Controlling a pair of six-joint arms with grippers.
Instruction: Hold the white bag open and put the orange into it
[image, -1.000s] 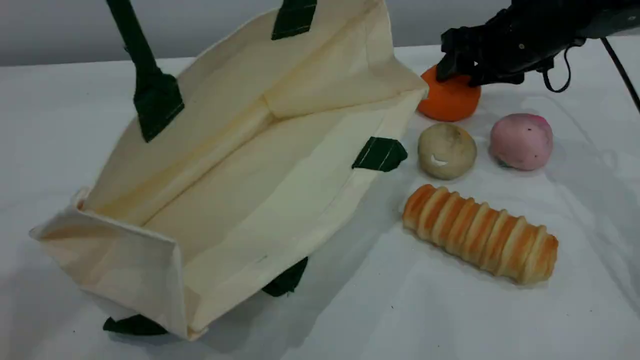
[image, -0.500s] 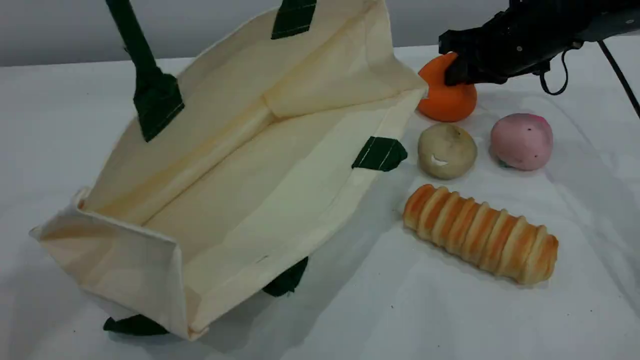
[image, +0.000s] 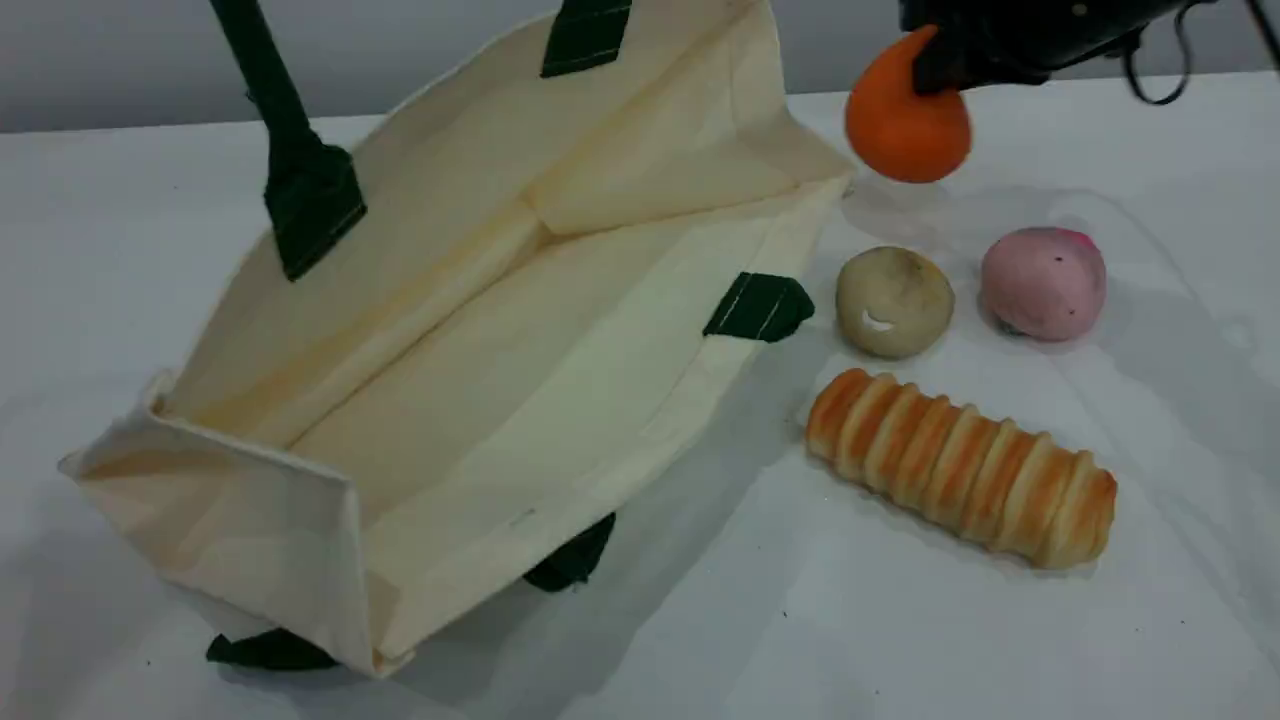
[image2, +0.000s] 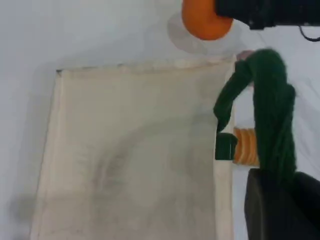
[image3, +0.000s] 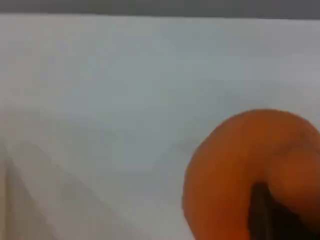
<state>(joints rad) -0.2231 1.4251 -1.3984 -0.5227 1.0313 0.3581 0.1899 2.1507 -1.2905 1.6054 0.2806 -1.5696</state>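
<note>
— Where's the orange (image: 905, 125)?
— My right gripper (image: 935, 70) is pinching it, hanging over the table (image: 1000, 640) beside the bag (image: 480, 330).
— And your left gripper (image2: 280, 195)?
— I'm clamping the green handle (image2: 270, 110), holding it up.

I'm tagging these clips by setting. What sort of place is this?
Probably a robot test bench or lab, not a kitchen: a plain white-covered table against a bare grey wall, soft toy foods like the bread loaf, and the black right gripper holding the orange in the air.
</note>
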